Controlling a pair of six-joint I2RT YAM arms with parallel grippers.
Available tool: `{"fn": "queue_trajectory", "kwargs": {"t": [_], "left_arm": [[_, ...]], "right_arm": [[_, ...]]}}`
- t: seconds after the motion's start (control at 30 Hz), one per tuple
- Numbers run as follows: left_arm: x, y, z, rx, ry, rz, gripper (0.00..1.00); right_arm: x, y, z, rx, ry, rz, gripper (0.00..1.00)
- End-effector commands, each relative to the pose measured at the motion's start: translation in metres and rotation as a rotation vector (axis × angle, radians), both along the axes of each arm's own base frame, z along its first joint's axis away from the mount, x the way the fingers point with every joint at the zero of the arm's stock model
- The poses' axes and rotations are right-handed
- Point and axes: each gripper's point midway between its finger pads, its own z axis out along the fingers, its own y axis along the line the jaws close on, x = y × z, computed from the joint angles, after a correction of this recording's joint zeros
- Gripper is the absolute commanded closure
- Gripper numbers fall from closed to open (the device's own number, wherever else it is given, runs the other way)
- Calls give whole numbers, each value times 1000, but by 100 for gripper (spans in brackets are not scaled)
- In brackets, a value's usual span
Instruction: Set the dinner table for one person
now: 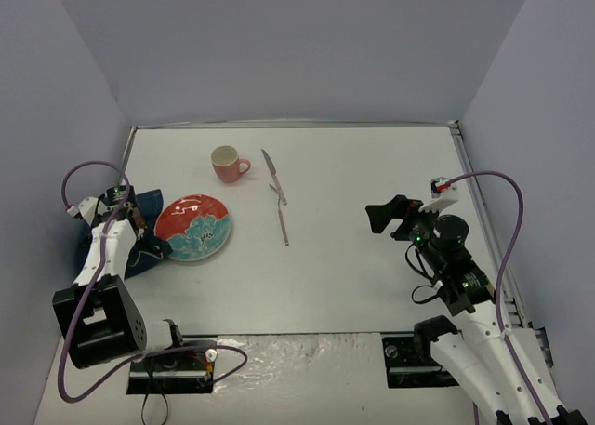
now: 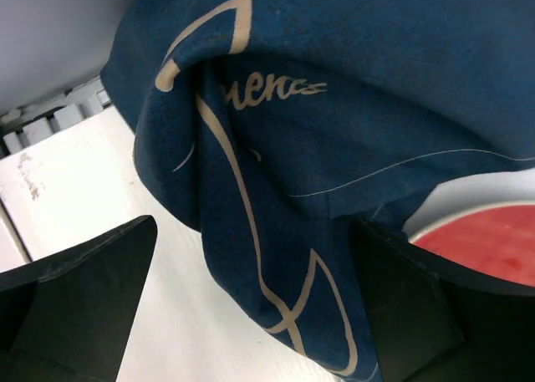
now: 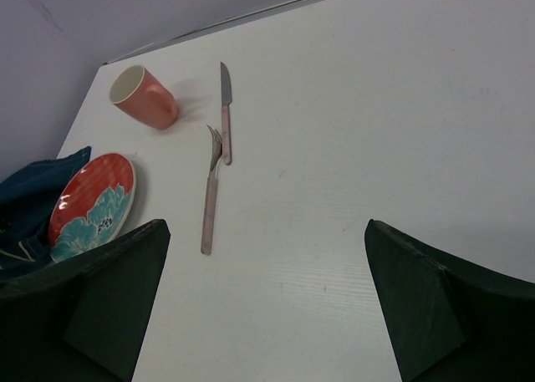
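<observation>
The white dinner table (image 1: 363,165) holds a red plate with a teal flower (image 1: 192,227), a pink cup (image 1: 226,164), a knife (image 1: 271,171) and a pink-handled fork (image 1: 283,222). A navy cloth with beige print (image 1: 149,205) lies at the left edge, beside and partly under the plate. My left gripper (image 1: 138,225) is low over the cloth, jaws wide open, with a raised fold of cloth (image 2: 251,131) between the fingers. My right gripper (image 1: 390,216) is open and empty above bare table at the right. The right wrist view shows the fork (image 3: 208,205), knife (image 3: 225,114), cup (image 3: 144,97) and plate (image 3: 88,200).
The table has a thin metal rim (image 1: 469,179) and grey walls on three sides. The plate's red edge (image 2: 476,240) shows just right of my left gripper's right finger. Cables loop beside both arms.
</observation>
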Motion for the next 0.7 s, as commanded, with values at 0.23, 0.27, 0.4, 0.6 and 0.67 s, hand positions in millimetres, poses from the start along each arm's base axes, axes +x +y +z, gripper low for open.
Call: {"fn": "queue_trajectory", "kwargs": {"t": [0.23, 0.27, 0.4, 0.6, 0.67], "left_arm": [[21, 46, 4, 61, 22, 124, 65], [19, 45, 6, 57, 35, 121, 73], [20, 40, 40, 68, -56, 87, 98], [44, -6, 140, 114, -275, -205, 100], [56, -42, 171, 107, -337, -372, 100]], "right_arm": [[3, 7, 22, 32, -102, 31, 0], [3, 7, 22, 33, -100, 30, 0], [3, 9, 24, 36, -99, 37, 0], [6, 11, 34, 41, -108, 46, 0], [8, 10, 36, 38, -106, 38, 0]]}}
